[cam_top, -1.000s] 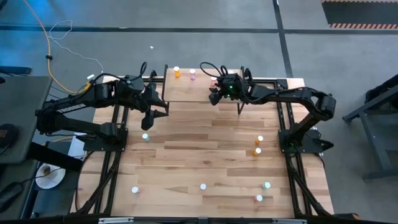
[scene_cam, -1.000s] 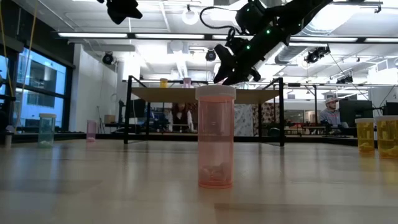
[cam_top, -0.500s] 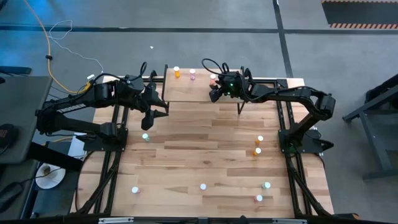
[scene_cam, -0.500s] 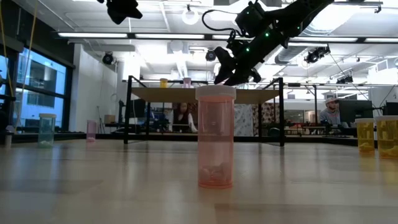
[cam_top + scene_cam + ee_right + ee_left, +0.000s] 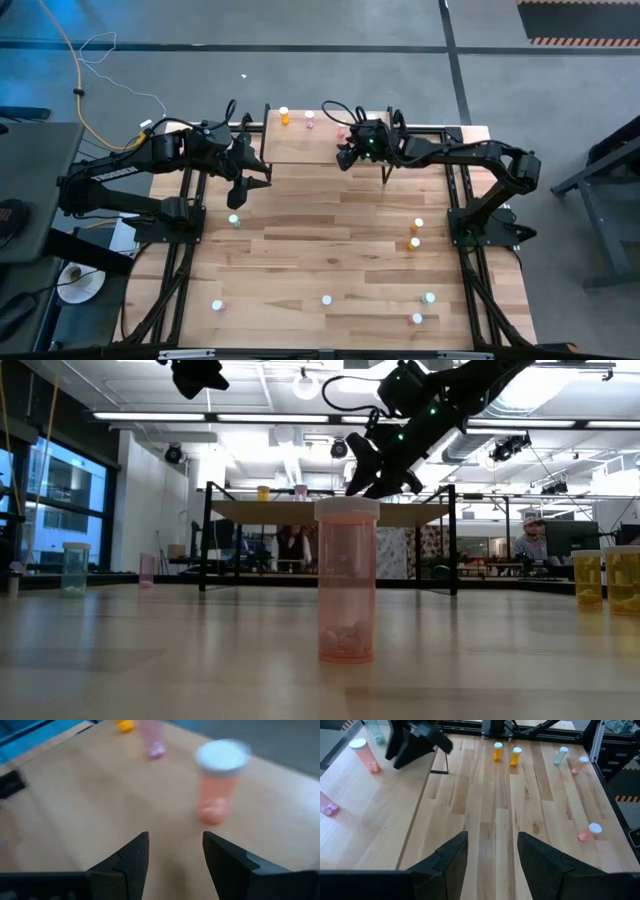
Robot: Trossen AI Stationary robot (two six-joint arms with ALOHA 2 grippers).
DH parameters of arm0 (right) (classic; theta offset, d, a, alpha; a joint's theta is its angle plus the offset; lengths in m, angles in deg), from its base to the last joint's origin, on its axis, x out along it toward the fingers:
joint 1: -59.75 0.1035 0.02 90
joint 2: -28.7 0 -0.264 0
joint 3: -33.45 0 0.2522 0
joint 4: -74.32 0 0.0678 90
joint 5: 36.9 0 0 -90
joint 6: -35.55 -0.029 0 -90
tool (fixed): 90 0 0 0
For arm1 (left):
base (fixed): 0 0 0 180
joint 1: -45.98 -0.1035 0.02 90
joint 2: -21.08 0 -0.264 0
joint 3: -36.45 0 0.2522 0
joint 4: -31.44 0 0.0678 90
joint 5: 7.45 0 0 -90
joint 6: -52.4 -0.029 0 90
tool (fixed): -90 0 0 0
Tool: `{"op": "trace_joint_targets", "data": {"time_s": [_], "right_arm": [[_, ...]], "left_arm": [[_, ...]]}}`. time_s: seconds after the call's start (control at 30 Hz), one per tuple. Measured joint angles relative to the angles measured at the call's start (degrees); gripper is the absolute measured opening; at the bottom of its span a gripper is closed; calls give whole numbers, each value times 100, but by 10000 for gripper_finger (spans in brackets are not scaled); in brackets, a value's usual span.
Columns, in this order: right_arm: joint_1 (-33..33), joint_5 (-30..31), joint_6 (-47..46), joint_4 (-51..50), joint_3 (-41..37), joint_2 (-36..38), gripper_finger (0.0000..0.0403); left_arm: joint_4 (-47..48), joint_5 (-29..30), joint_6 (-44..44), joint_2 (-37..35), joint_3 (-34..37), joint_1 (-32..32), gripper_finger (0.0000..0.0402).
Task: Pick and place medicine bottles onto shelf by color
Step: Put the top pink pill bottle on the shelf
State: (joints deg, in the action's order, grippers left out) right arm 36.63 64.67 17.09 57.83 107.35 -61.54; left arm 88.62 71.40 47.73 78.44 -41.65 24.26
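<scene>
A: What is sitting nearest the low camera?

B: A pink bottle [image 5: 346, 580] is standing upright on the table [image 5: 330, 250]. More bottles are standing at the table's near edge and toward three o'clock, two orange ones [image 5: 416, 234] among them, and a teal bottle [image 5: 234, 220] is standing toward nine o'clock.

A: And the left gripper [image 5: 243, 183]?

B: It is hanging over the table near that teal bottle, fingers [image 5: 451, 857] parted and holding nothing.

A: Farther back?

B: The shelf [image 5: 305, 150] is standing at twelve o'clock. An orange bottle [image 5: 284, 116] and a pink one [image 5: 309, 120] are standing along its far edge. The right gripper [image 5: 344, 152] is hovering over the shelf's three o'clock end, its fingers [image 5: 131, 856] spread and empty, with a salmon bottle [image 5: 220, 781] standing upright just ahead of them.
</scene>
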Motion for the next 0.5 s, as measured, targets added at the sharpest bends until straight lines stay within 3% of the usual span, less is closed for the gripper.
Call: {"op": "trace_joint_targets", "data": {"time_s": [0.1, 0.5], "right_arm": [[7, -309, -102, 54, 0, 0, 178], [-236, -603, -60, 458, 0, -4, 178]], "left_arm": [[-1, 0, 0, 0, 0, 0, 163], [0, -1, 0, 0, 0, 0, 163]]}}
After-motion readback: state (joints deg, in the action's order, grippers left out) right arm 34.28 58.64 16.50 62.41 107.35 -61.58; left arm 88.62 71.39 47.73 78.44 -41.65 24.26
